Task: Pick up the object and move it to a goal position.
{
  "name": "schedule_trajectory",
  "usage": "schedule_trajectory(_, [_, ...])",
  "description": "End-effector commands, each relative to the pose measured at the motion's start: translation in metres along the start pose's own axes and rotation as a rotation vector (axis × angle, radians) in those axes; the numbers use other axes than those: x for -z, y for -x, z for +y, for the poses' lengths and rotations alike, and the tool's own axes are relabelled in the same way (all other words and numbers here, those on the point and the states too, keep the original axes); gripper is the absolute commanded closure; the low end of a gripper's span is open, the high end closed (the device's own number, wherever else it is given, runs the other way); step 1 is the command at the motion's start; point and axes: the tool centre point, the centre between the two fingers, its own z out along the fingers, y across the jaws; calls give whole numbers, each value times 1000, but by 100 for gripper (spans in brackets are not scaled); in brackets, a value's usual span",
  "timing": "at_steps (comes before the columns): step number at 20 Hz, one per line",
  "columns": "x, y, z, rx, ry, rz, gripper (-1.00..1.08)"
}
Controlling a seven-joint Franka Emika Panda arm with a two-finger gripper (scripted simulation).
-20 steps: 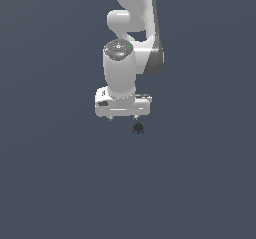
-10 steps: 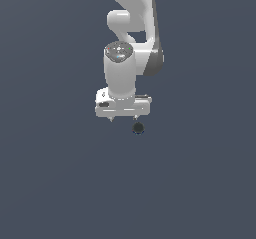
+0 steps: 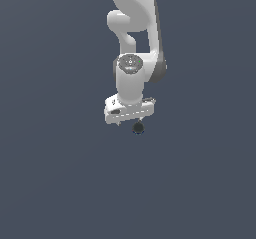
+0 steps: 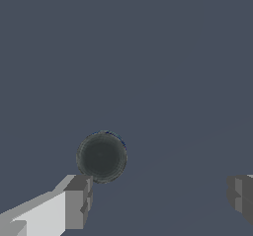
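Note:
The object (image 3: pixel 138 128) is a tiny dark round can on the grey floor, just below the white gripper's hand in the exterior view. In the wrist view the object (image 4: pixel 102 157) is a dark disc seen from above, lying beside one grey fingertip (image 4: pixel 77 202) and off the middle of the gap. My gripper (image 4: pixel 158 198) is open and empty, with the other fingertip (image 4: pixel 240 194) far apart. In the exterior view the gripper (image 3: pixel 129 121) points down and its fingers are mostly hidden by the hand.
The white arm (image 3: pixel 134 28) rises from the hand toward the top of the exterior view. A plain dark grey floor (image 3: pixel 60 173) surrounds everything. No goal marker shows.
The arm and hand have moved right and down the picture toward the object; the hand has turned.

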Motion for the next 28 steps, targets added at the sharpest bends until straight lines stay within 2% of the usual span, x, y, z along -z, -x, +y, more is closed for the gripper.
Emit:
schedule_trajectory(1, [-16,3,-12,78,3,0,-92])
schedule_trajectory(7, [-48,12,-38,239,4,2,-92])
schedule_trajectory(12, [-61,17,-51,313,2,4,-92])
schedule_trajectory(21, [-69,19,-53,325,1,4,-92])
schedule_trajectory(28, [-100,20,-54,330,1,4,-92])
